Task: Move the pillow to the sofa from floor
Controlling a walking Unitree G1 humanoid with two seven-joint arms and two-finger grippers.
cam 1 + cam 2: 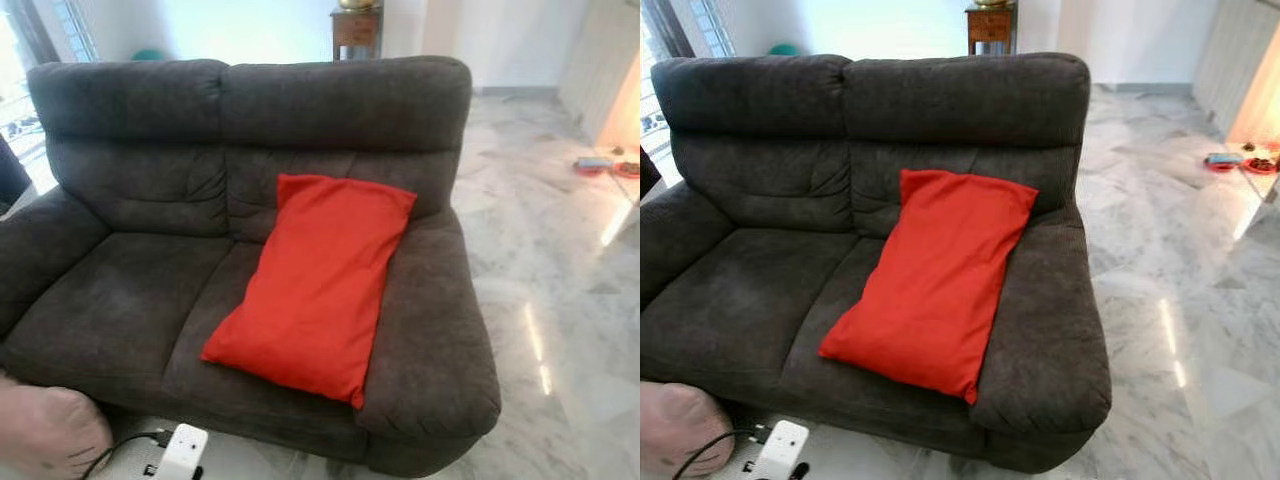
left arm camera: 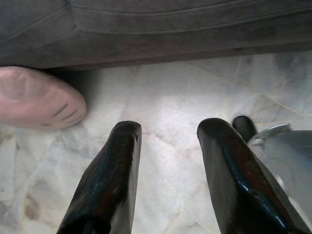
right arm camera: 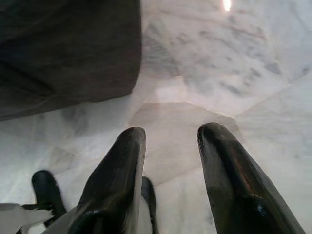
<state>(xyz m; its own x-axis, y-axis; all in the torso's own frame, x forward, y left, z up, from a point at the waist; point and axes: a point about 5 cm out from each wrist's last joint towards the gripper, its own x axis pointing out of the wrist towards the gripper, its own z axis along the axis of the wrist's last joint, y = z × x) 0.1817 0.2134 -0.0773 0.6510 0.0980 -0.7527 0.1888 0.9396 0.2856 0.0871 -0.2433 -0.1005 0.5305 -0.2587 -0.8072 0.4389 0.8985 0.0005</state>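
Left eye view: pillow (image 1: 315, 285) lay on sofa (image 1: 130, 270) right seat, leaning on backrest | soft, light, likely best pinched at a corner | left pincer (image 2: 168, 146), right pincer (image 3: 170, 146) apart, empty, above floor (image 3: 204, 68).

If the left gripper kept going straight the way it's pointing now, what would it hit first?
Most likely the marble floor. The left gripper hangs open and empty, aimed down at bare tiles just short of the sofa's base. Depth is hard to judge.
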